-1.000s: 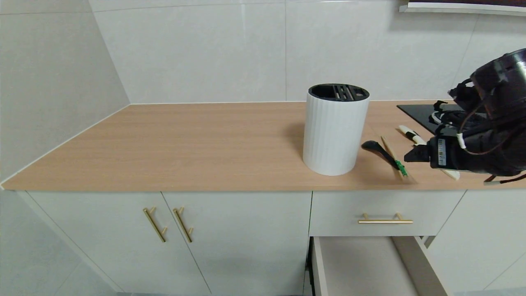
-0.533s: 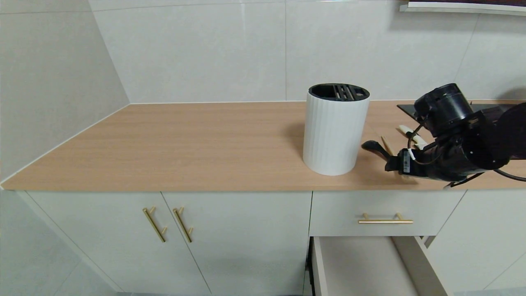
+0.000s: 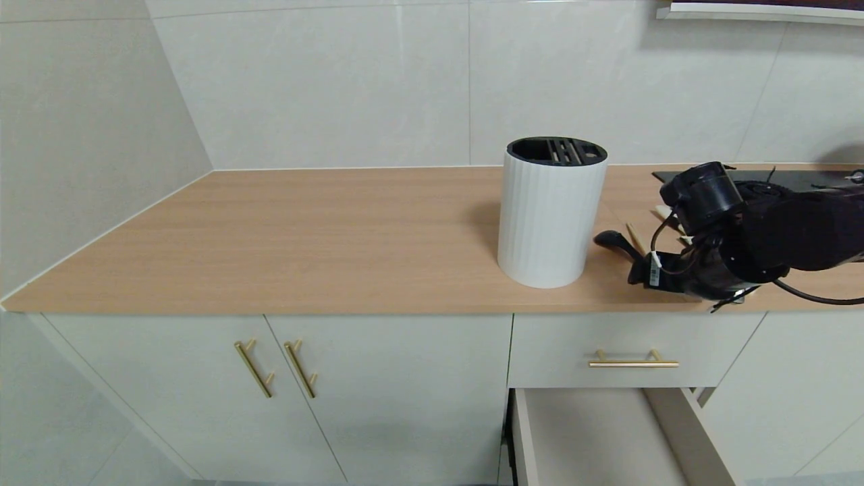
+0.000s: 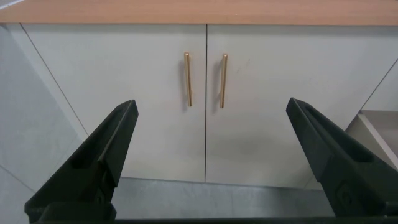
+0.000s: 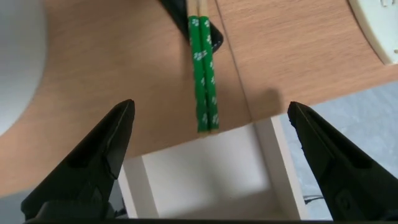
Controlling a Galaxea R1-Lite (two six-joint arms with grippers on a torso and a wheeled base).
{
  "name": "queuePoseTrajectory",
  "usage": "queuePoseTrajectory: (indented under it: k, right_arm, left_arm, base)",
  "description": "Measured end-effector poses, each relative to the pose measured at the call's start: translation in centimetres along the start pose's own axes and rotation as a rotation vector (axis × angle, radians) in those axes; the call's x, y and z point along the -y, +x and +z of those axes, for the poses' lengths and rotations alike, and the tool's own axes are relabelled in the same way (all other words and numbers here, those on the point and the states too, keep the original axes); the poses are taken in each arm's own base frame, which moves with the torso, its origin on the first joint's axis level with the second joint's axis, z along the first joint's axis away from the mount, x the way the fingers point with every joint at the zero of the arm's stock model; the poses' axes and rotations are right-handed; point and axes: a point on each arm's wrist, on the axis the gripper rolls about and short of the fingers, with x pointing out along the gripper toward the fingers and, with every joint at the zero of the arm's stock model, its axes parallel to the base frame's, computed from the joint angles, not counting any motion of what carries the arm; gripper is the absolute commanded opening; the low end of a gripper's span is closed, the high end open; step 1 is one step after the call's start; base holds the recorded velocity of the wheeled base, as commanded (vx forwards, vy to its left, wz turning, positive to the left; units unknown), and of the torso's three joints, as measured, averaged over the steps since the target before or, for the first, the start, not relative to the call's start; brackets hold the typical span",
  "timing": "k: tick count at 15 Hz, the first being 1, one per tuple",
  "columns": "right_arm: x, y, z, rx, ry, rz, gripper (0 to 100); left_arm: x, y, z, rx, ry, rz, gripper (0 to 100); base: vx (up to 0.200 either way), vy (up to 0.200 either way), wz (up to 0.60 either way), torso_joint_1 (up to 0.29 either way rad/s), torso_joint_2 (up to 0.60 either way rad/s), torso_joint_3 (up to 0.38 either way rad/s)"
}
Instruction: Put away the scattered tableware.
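Observation:
A pair of wooden chopsticks [image 5: 204,93] with green patterned ends lies near the counter's front edge, right of the white ribbed utensil holder [image 3: 550,216]. A black spoon [image 3: 611,239] lies beside them, its handle [image 5: 186,18] under the chopsticks. My right gripper [image 3: 641,275] hangs low over the chopsticks' green ends; it [image 5: 208,155] is open, one finger on each side, touching nothing. A white-handled utensil [image 3: 665,212] lies farther right. My left gripper [image 4: 208,162] is open and holds nothing, below counter height in front of the cabinet doors.
The lower drawer [image 3: 594,432] under the counter's right part stands pulled out. A black cooktop [image 3: 796,177] sits at the back right. Cabinet doors with gold handles [image 4: 205,78] face the left gripper. The counter [image 3: 324,236] left of the holder is bare wood.
My right arm has come down and moved left, from above the counter's right end to the chopsticks' green ends. The tableware has not moved.

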Motion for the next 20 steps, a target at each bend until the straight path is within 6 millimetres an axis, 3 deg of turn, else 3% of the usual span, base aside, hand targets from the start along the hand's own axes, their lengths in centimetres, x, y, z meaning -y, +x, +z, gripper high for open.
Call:
queuePoseTrajectory:
  k: [1,2,9,14,17,20]
  right_arm:
    - [0.0,0.2,0.0,-0.004,0.0,-0.004,100]
    - [0.0,0.4,-0.1,-0.007,-0.001,-0.006,0]
    - [0.0,0.5,-0.2,-0.01,-0.001,-0.006,0]
    - [0.5,-0.8,0.4,0.018,0.015,0.007,0]
    - [1.3,-3.1,0.8,0.054,0.035,0.036,0]
    - [3.6,-7.9,0.8,0.088,0.061,0.166,0]
  left_arm:
    - [0.0,0.0,0.0,0.0,0.0,0.0,100]
    - [0.0,0.0,0.0,0.0,0.0,0.0,100]
    - [0.0,0.0,0.0,0.0,0.0,0.0,100]
    - [0.0,0.0,0.0,0.0,0.0,0.0,100]
    - [0.0,0.0,0.0,0.001,0.0,0.0,100]
    - [0.0,0.0,0.0,0.0,0.0,0.0,100]
  base:
    - [0.0,0.0,0.0,0.0,0.0,0.0]
    - [0.0,0.0,0.0,0.0,0.0,0.0]
    - [0.0,0.0,0.0,0.0,0.0,0.0]
    - [0.0,0.0,0.0,0.0,0.0,0.0]
    - [0.0,0.0,0.0,0.0,0.0,0.0]
    - [0.0,0.0,0.0,0.0,0.0,0.0]
